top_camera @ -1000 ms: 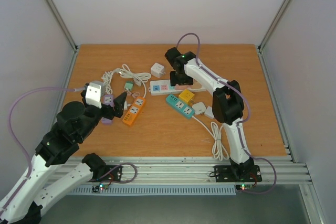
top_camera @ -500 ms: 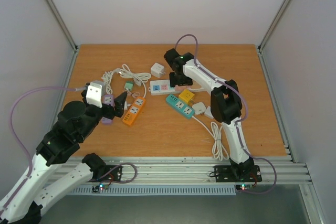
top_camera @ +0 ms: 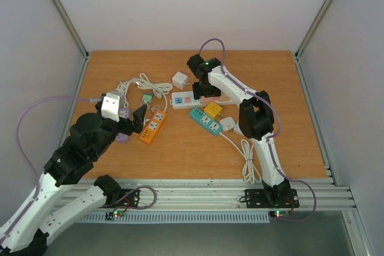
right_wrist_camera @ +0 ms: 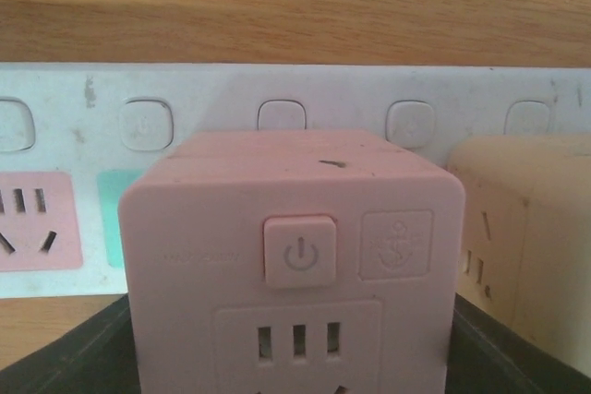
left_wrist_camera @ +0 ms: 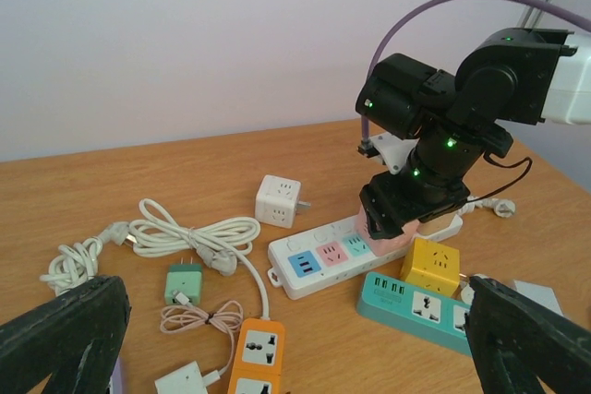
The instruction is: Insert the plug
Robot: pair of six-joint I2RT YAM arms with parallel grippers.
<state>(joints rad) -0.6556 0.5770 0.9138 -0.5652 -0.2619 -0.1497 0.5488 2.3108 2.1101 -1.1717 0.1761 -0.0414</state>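
My right gripper (top_camera: 203, 90) is opening around a pink cube plug (top_camera: 209, 95) on the white power strip (top_camera: 183, 98), just right of its green socket. In the right wrist view the pink cube (right_wrist_camera: 295, 256) fills the frame, with the strip (right_wrist_camera: 277, 99) behind it and a cream cube (right_wrist_camera: 526, 228) plugged in beside it. The prongs are hidden. The left wrist view shows the pink cube (left_wrist_camera: 392, 242) on the strip (left_wrist_camera: 319, 260) under the right gripper (left_wrist_camera: 411, 209). My left gripper (top_camera: 133, 119) is open and empty, left of the orange strip.
An orange power strip (top_camera: 153, 128), a teal strip (top_camera: 206, 122) with a yellow cube (top_camera: 212, 110), a white cube (top_camera: 180, 80), a green adapter (top_camera: 146, 98) and coiled white cables (top_camera: 135, 85) lie around. A white plug (top_camera: 230, 125) and its cord lie at right.
My right gripper with the pink cube has hardly moved. The left arm has shifted slightly.
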